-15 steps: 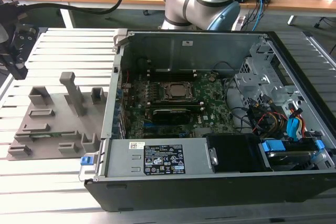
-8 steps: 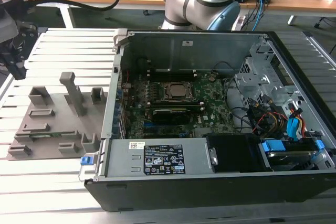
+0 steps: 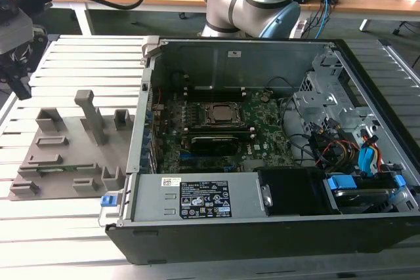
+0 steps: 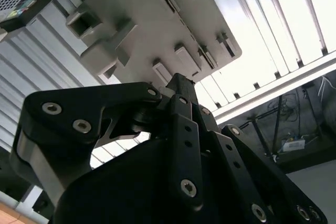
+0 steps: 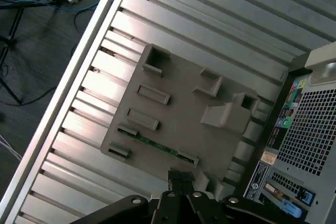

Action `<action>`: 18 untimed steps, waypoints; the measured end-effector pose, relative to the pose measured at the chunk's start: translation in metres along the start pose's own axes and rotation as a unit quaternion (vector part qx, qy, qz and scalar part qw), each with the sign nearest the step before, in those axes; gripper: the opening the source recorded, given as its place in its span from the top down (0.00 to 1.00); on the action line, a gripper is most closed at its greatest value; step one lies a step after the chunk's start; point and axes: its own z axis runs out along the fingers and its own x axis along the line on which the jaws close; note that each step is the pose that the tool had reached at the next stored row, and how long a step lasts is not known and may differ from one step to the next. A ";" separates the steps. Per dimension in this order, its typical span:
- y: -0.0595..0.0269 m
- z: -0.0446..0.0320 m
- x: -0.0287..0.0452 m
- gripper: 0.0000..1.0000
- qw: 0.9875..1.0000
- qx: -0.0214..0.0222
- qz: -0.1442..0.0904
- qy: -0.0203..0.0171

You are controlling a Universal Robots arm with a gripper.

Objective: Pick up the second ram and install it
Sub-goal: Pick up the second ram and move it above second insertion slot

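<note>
Nearest lens, my gripper (image 5: pixel 181 178): black links are crowding both wrist views, and the jaws are pressing together on nothing.
Second ram (image 5: pixel 153 143): the green stick is standing on its long edge in the grey holder tray (image 5: pixel 178 103), along the tray edge closest to my gripper; I am hanging above it, not touching.
Tray: it is sitting on the slatted table (image 5: pixel 236 14), just beside the open computer case (image 3: pixel 223 60), on the exterior view's left.
Motherboard (image 3: pixel 266 132): it is lying inside the case, well apart from the stick.
Done: by my judgement nothing of this job is counting as finished, since the stick is resting in its holder.
Left: I am judging both the lift and the seating on the board as outstanding.
</note>
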 end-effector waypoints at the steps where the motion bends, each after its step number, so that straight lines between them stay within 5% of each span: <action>1: 0.0000 0.0000 0.0000 0.89 1.000 0.000 -0.008 0.000; 11: 0.0000 0.0000 0.0000 0.89 0.998 -0.002 -0.070 0.003; 18: 0.0000 0.0000 0.0000 0.89 0.993 -0.003 -0.120 0.005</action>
